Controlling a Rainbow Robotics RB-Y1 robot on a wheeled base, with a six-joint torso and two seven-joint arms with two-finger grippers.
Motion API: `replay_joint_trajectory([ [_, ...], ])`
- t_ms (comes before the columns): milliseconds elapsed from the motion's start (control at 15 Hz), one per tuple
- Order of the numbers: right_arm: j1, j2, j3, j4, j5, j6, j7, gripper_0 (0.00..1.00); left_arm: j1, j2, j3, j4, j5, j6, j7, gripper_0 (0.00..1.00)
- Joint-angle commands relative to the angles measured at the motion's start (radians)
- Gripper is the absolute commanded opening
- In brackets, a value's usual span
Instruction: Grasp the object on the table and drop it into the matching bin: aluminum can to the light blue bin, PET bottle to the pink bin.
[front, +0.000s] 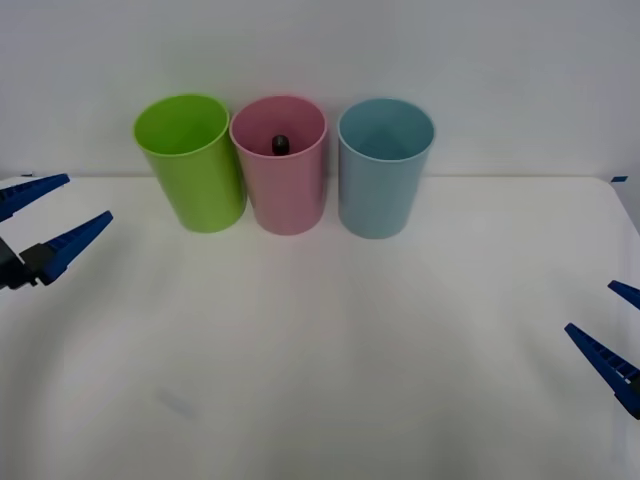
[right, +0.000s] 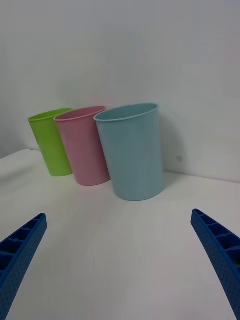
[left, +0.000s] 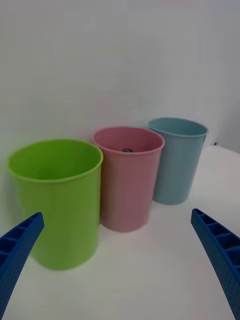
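one black cap (front: 280, 144) peeks inside pink bin (front: 285, 190), bottle body hidden; left hand (front: 48, 222), right hand (front: 612, 335) spread.

light blue bin (right: 132, 150), pink bin (right: 85, 145), green cup (right: 50, 142)

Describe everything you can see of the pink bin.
The pink bin is a tall cup of what looks like matte plastic, round-rimmed, tapering toward its base. It stands upright at the far side of the white table, in the middle of a row: the lime green cup on its left, the light blue bin on its right. Both neighbours stand very close; contact is unclear. Inside, a small dark cap shows.
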Motion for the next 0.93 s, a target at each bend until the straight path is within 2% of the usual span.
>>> replay_joint_trajectory([
  [67,0.000,0.000,0.000,0.000,0.000,0.000,0.000,1.00,0.097,0.028,0.069,-0.001,0.011,-0.068,-0.051,1.00],
  [533,0.000,0.000,0.000,0.000,0.000,0.000,0.000,1.00,0.304,0.059,0.181,-0.001,0.071,-0.174,-0.086,1.00],
  [933,0.000,0.000,0.000,0.000,0.000,0.000,0.000,1.00,0.432,0.057,0.166,-0.001,0.124,-0.177,-0.128,1.00],
])
